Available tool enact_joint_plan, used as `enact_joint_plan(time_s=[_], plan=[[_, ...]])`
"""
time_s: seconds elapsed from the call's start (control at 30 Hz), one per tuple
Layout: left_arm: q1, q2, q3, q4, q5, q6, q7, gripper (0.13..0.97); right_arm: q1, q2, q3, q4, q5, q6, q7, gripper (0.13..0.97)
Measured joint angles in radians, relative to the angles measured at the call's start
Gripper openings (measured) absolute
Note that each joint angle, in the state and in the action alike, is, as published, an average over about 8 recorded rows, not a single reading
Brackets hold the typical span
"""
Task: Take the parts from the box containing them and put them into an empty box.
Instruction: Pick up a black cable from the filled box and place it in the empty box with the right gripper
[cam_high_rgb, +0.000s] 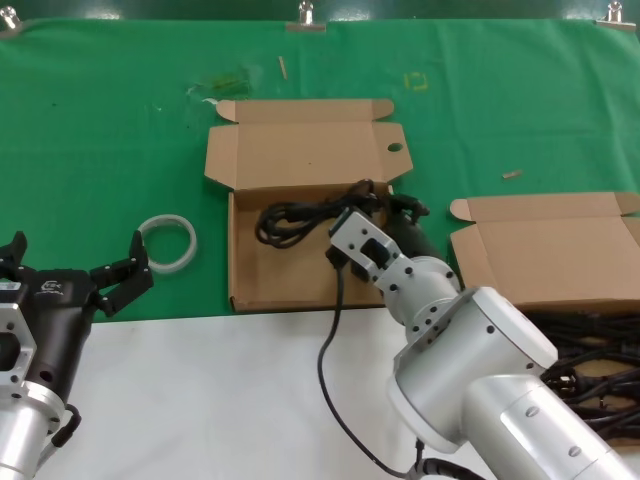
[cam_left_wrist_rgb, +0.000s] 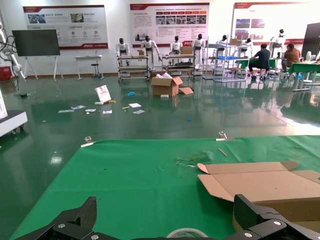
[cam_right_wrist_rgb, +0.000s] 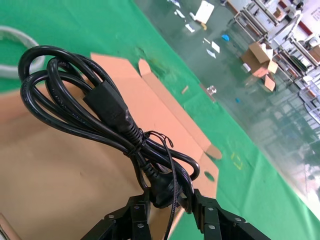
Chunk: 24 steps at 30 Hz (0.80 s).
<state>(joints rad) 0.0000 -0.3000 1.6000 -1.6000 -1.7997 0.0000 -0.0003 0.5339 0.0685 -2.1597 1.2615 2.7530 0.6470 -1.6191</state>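
While my right end effector (cam_right_wrist_rgb: 167, 202) pinches one end of a coiled black power cord (cam_right_wrist_rgb: 100, 120), I see the bundle stretching away from its fingers over the floor of the box with the holed wing (cam_high_rgb: 300, 155). My left end effector (cam_high_rgb: 75, 275) waits spread wide near the tape ring (cam_high_rgb: 168, 243), and more cords (cam_high_rgb: 590, 365) lie in the other box (cam_high_rgb: 550, 250) at my right.

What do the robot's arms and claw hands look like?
The right arm is made of fat, round, silver-grey segments with small dark screws, and a thin black cable loops beside it. The left arm goes from silver to black. Both the left gripper and right gripper have black, bolted fingers.
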Motion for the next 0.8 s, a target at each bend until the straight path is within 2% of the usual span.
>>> enact_joint_plan(time_s=[0.3, 0.6, 0.8], plan=[[0.0, 0.0, 0.0, 0.0, 0.0, 0.0, 0.0, 0.965, 0.013, 0.0, -0.061, 0.008, 0.0, 0.0, 0.067, 0.311], [0.0, 0.0, 0.0, 0.0, 0.0, 0.0, 0.0, 0.965, -0.004, 0.002, -0.043, 0.022, 0.0, 0.014, 0.054, 0.311], [0.0, 0.0, 0.0, 0.0, 0.0, 0.0, 0.0, 0.965, -0.002, 0.007, -0.057, 0.028, 0.0, 0.013, 0.087, 0.311]])
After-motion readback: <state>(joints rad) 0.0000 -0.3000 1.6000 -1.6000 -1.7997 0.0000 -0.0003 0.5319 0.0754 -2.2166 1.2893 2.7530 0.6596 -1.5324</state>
